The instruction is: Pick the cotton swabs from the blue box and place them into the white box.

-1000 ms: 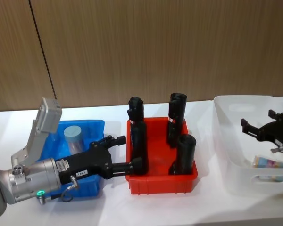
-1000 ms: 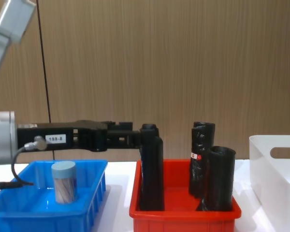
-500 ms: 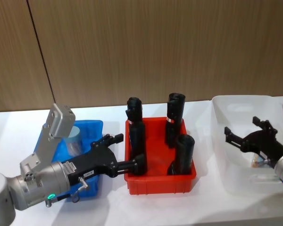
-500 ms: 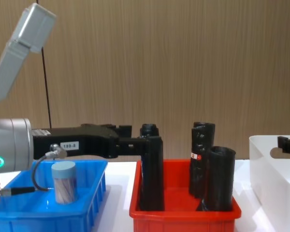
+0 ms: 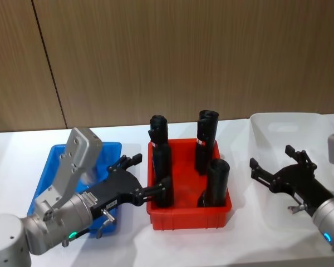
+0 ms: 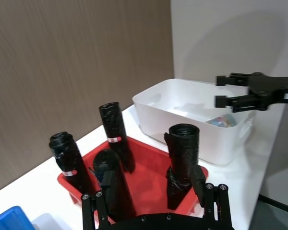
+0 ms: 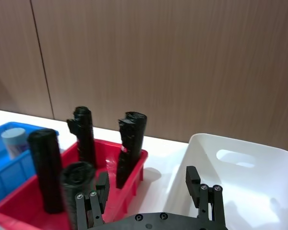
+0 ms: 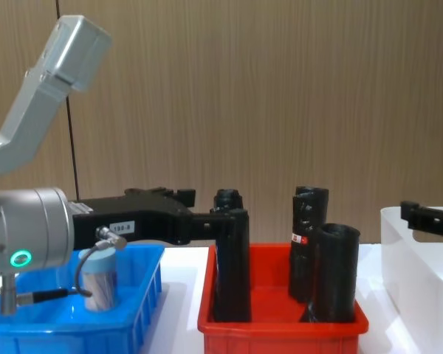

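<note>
One cotton swabs jar (image 8: 101,277), clear with a pale grey-blue lid, stands upright in the blue box (image 8: 136,310); it also shows in the right wrist view (image 7: 13,140). My left gripper (image 5: 146,176) is open, level above the blue box's right end, its fingertips reaching the red bin's left edge, and it holds nothing (image 8: 207,210). In the head view my left arm hides the jar. My right gripper (image 5: 271,157) is open and empty, hovering at the left wall of the white box (image 5: 278,123). Something small and colourful (image 6: 220,120) lies inside the white box (image 6: 182,115).
A red bin (image 5: 186,214) with several tall black rolled cylinders (image 5: 216,181) stands between the blue and white boxes. A wooden wall runs behind the white table (image 5: 22,144). The cylinders rise above the bin's rim, close to my left fingers (image 8: 232,217).
My right gripper has moved left, from over the white box's inside to its left wall. My left arm has swung nearer, covering the jar in the head view; its gripper stays beside the red bin.
</note>
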`<state>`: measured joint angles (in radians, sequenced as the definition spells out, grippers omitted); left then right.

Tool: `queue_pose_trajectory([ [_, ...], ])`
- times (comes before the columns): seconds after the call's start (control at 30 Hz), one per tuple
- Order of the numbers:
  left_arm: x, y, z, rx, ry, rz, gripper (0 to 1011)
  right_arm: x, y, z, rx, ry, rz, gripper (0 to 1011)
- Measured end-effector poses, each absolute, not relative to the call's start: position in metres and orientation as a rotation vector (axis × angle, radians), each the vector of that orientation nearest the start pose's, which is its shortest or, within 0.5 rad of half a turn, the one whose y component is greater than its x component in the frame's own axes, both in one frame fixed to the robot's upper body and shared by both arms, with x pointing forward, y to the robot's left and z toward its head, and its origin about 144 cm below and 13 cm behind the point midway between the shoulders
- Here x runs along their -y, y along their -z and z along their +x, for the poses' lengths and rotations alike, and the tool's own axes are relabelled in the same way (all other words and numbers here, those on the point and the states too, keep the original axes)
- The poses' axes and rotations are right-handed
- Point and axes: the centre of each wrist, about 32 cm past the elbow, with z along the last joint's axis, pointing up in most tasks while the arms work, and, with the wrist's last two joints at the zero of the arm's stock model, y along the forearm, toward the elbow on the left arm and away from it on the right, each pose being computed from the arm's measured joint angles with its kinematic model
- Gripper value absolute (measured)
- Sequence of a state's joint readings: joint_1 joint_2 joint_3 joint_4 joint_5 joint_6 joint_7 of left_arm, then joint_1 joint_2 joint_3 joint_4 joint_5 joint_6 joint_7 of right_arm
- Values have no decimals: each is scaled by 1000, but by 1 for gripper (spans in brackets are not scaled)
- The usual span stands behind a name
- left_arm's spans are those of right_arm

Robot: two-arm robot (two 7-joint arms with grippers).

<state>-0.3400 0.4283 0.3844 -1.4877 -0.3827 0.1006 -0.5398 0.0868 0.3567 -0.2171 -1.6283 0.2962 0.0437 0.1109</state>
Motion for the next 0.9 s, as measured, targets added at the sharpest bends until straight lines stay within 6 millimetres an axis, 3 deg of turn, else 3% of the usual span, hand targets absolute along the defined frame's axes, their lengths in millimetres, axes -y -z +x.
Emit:
queue_pose_trajectory([
  [0.37, -236, -1211, 522, 125, -834, 110, 1004, 239, -1188, 447, 76, 1230, 18, 1001],
  [0.9, -214, -1206, 505, 206, -996, 91, 1004, 237, -1189, 443, 75, 1230, 26, 1001],
])
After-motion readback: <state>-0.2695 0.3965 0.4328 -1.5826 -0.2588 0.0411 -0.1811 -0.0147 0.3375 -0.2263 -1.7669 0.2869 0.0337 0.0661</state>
